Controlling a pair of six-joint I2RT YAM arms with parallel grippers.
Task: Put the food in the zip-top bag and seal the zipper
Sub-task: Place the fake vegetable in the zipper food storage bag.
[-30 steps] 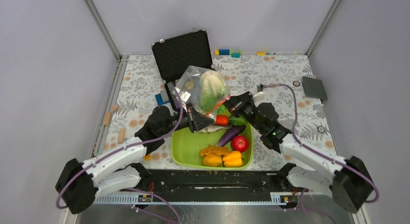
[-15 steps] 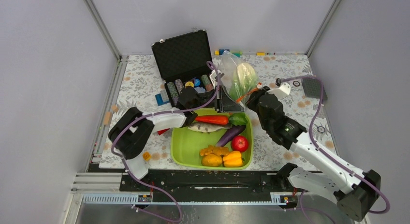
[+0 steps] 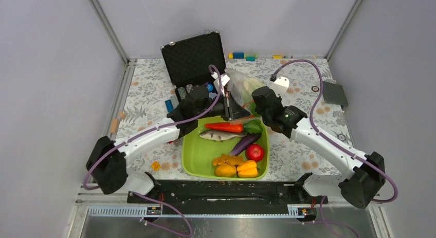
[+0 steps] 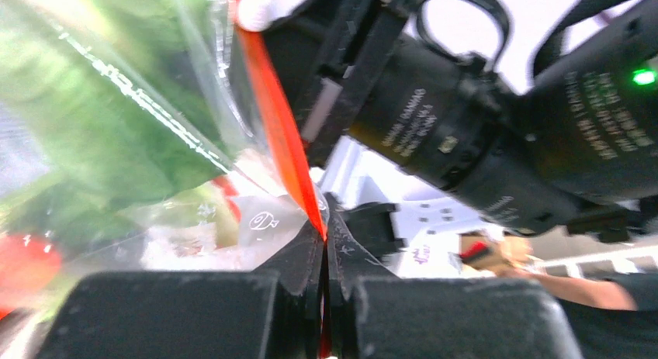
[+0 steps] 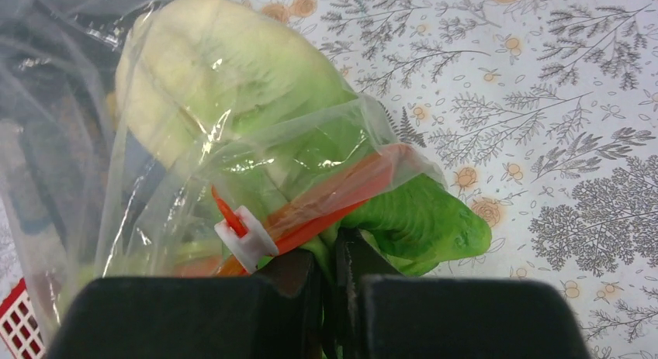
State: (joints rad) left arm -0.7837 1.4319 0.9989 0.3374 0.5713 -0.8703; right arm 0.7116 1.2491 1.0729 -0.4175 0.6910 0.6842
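While left gripper (image 4: 324, 236) and right gripper (image 5: 334, 254) pinch the zipper (image 4: 275, 126) behind the tray (image 3: 198, 157), keep it taut so the lettuce (image 5: 233, 103) won't slip out.

The zip-top bag (image 3: 244, 87) has swung back beyond the tray (image 3: 198, 157).

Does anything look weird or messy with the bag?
Yes. The lettuce is only partly inside the zip-top bag. Its green end seems to poke out past the orange-red zipper, so the mouth probably could not shut there. The bag also hangs crumpled and tilted rather than lying flat.
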